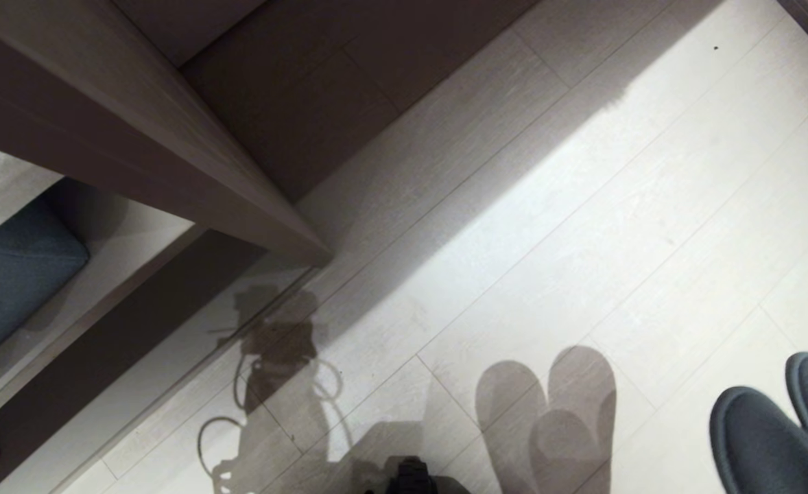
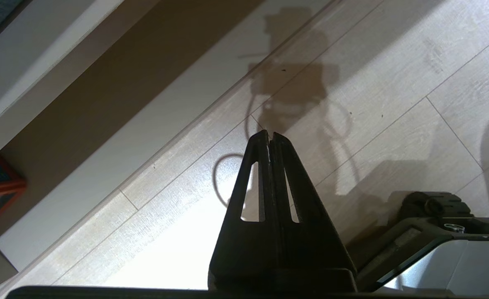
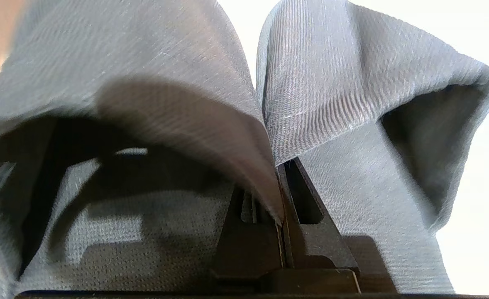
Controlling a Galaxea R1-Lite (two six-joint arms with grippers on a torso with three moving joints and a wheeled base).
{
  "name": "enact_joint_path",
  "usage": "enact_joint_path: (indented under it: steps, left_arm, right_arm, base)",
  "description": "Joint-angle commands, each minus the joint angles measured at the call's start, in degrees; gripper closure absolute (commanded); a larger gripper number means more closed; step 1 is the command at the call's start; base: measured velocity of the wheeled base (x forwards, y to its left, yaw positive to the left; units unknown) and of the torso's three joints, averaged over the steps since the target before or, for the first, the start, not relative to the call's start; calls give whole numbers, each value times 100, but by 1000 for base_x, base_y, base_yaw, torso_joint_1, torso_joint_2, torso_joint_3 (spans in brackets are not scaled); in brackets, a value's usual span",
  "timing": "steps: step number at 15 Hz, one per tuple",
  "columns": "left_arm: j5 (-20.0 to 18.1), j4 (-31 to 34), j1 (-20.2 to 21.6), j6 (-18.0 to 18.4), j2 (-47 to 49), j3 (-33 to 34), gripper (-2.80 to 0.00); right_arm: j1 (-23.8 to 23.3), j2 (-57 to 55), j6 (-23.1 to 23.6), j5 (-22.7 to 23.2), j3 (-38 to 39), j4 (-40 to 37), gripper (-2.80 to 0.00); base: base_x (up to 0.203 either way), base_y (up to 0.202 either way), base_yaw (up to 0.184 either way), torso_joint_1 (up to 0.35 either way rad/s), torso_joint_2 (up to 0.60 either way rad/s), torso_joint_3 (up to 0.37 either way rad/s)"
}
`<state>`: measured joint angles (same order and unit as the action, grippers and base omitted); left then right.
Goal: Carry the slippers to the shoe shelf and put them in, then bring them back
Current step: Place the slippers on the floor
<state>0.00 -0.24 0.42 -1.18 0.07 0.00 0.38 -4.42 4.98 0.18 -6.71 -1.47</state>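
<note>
The right claw [image 3: 281, 195] is clamped on the slippers [image 3: 265, 108]: the right wrist view shows its two fingers pressed together on the adjoining inner edges of both grey fabric bands, so the pair hangs as one unit from a single pinch. In the head view the slippers [image 1: 781, 432] show at the lower right corner, held above the pale plank floor [image 1: 582, 226], with their paired shadow cast on the boards beside them. The left claw [image 2: 269, 137] is closed on nothing and hangs idle over the floor. The step in hand is judged to be a carrying leg of the task. The taupe unit [image 1: 136, 116] at the upper left may be the shoe shelf, but no divided compartments are visible, so this cannot be confirmed. The next move calls for keeping the pinch firm while travelling, since the hold is on thin fabric only and may slip
</note>
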Motion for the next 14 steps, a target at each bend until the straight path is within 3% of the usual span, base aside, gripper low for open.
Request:
enact_joint_path:
  steps: [1,5,10,14]
  left_arm:
    - [0,-2,2,-5,1,0,0]
    - [0,-2,2,-5,1,0,0]
    - [0,-2,2,4,1,0,0]
    - [0,-2,2,4,1,0,0]
  right_arm:
    - [17,-1259,-102,30,-888,104,0]
    - [72,-3685,-288,287,-1827,1060,0]
    - [114,-7122,-93,775,-2723,3533,0]
    - [493,-9159,-34,768,-3386,5341,0]
  base:
    - [0,0,0,0,0,0]
    - [0,0,0,0,0,0]
    - [0,0,0,0,0,0]
    - [0,0,0,0,0,0]
